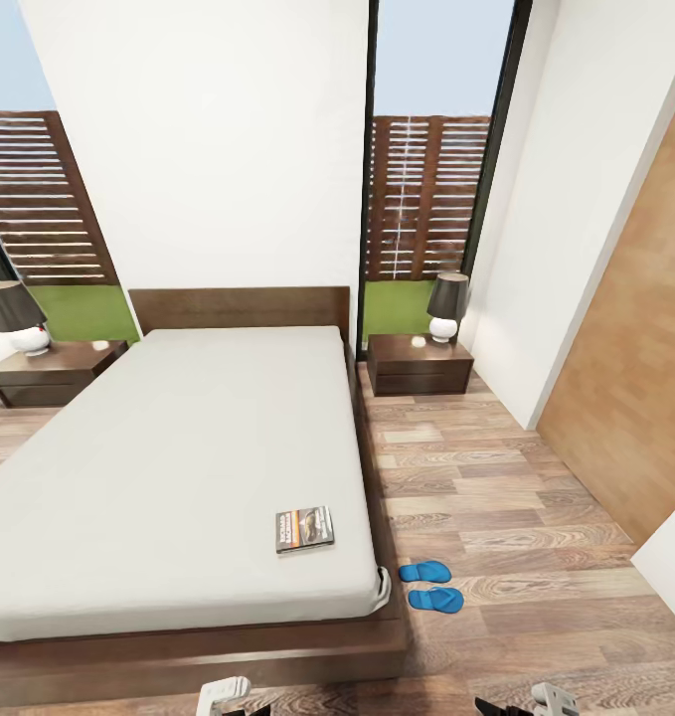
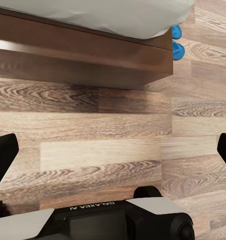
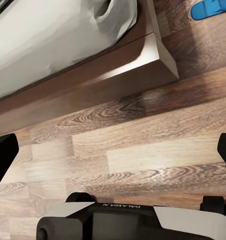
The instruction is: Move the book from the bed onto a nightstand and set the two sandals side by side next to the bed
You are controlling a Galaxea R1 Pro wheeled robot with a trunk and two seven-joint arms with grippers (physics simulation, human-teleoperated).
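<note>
The book [image 1: 304,529], dark with an orange band, lies flat on the grey mattress of the bed [image 1: 178,467] near its front right corner. Two blue sandals [image 1: 424,572] [image 1: 436,599] lie side by side on the floor just right of that corner. The right nightstand [image 1: 420,365] stands beside the headboard, and the left nightstand [image 1: 49,373] is across the bed. My left gripper [image 2: 113,155] and right gripper [image 3: 114,152] hang open and empty over the planks before the bed's foot. The sandals [image 2: 178,42] peek past the bed frame [image 2: 93,55], and one sandal [image 3: 212,8] shows beyond the frame corner [image 3: 158,55].
Each nightstand carries a dark-shaded lamp [image 1: 446,306] [image 1: 14,316]. Tall windows flank a white wall behind the headboard. A wooden wall panel [image 1: 635,378] runs along the right. Open wood-plank floor [image 1: 496,477] stretches between bed and panel.
</note>
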